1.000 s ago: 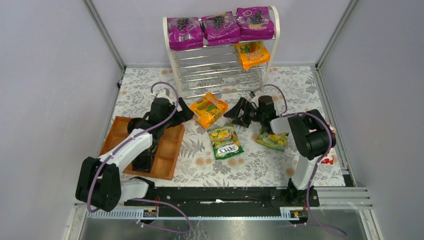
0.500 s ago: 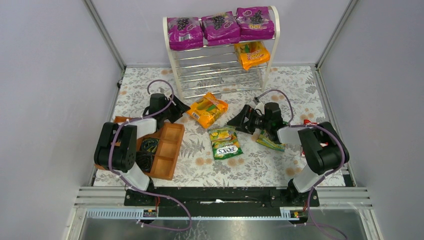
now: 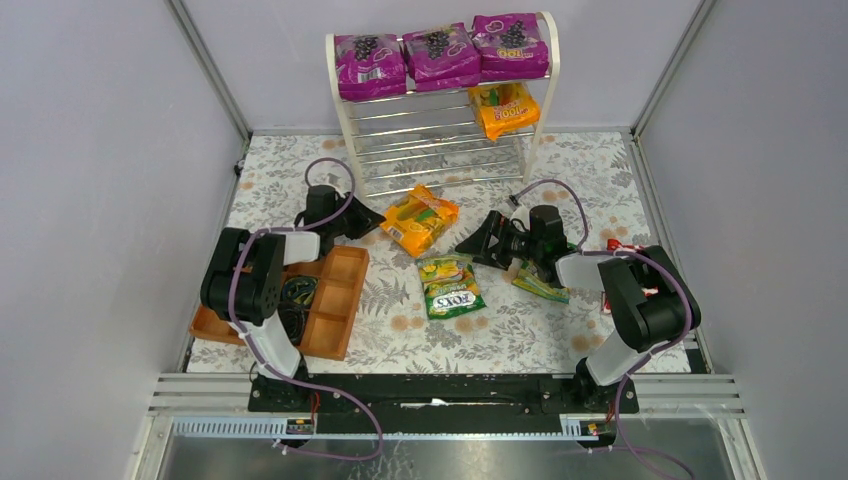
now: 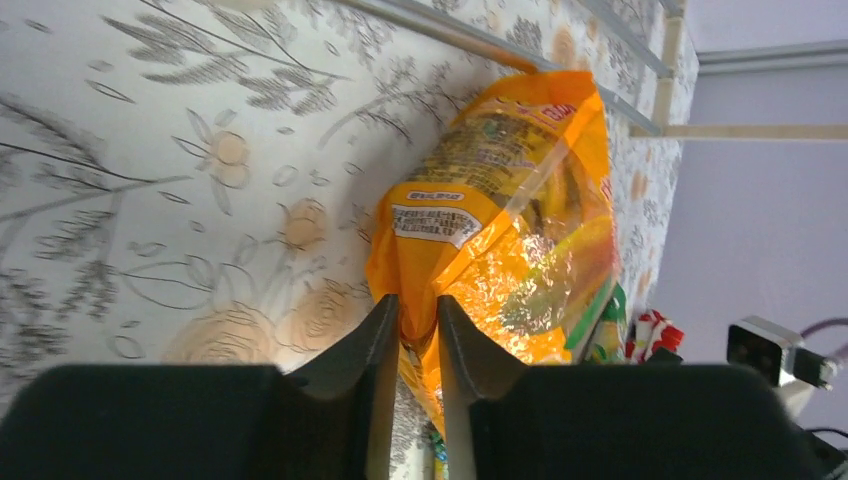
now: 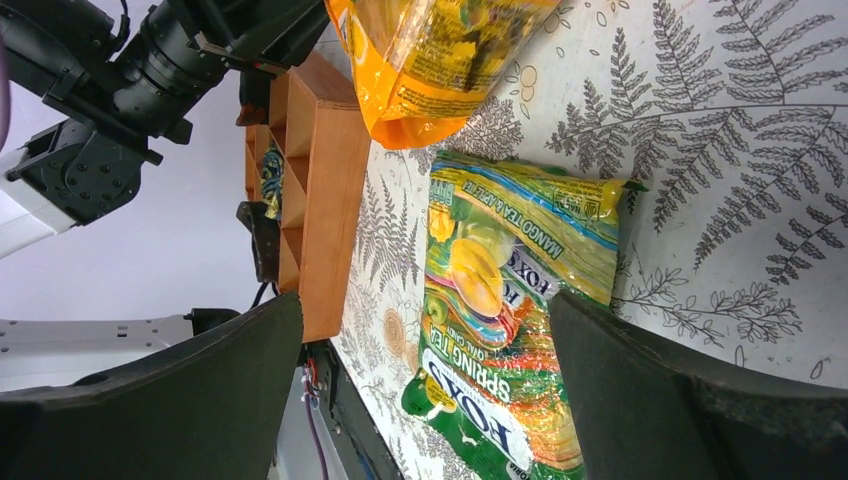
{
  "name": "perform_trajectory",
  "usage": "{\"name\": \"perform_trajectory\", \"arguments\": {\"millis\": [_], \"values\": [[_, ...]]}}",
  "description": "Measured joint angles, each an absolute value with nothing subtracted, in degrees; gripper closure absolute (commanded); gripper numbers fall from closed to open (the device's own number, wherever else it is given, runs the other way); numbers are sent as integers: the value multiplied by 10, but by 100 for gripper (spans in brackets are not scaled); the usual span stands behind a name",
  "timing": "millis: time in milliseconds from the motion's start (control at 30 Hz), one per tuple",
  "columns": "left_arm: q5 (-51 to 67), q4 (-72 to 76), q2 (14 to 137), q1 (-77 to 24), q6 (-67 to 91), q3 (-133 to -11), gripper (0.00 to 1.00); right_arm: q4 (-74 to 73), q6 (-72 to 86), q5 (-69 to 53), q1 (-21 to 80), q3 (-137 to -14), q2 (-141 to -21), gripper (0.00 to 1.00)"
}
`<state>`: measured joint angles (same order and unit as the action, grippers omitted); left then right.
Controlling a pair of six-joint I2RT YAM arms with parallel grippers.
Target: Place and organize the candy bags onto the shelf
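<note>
The green bag (image 5: 510,300) in the lower middle of the right wrist view is showing "FOXS", "SPRING TEA" and "MANGO TEA", while the orange bag (image 4: 520,140) is carrying a white label (image 4: 435,222) printed too small to read.

Second green-yellow bag (image 3: 540,284) lies mostly hidden beneath the right arm (image 3: 572,267)

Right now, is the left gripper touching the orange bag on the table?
Touching. The left wrist view shows the left gripper with both fingers pressed on the near edge of the orange bag.
</note>
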<state>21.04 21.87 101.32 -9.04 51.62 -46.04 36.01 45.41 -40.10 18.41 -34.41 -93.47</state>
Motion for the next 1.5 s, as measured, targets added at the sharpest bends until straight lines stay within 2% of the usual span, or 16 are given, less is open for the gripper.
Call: {"name": "perform_trajectory", "arguments": {"millis": [133,333,433,667,967,1067,1367,1500], "values": [[225,233,1009,-116,528,-449,87,354,453,-401,184,-339,-933,0],[238,259,984,-199,559,-402,90,348,463,-390,173,-319,-920,0],[246,280,980,-241,586,-383,96,355,491,-373,153,-282,-899,0],[272,357,991,-306,679,-373,100,414,585,-334,142,-189,-853,0],[285,496,1034,-336,816,-373,100,435,671,-277,141,-180,-844,0],[279,521,1033,-340,831,-367,100,407,665,-275,141,-216,-861,0],[251,551,1019,-340,885,-288,100,205,523,-322,139,-535,-1009,0],[255,616,1054,-343,934,-283,100,146,462,-320,138,-558,-996,0]]}}
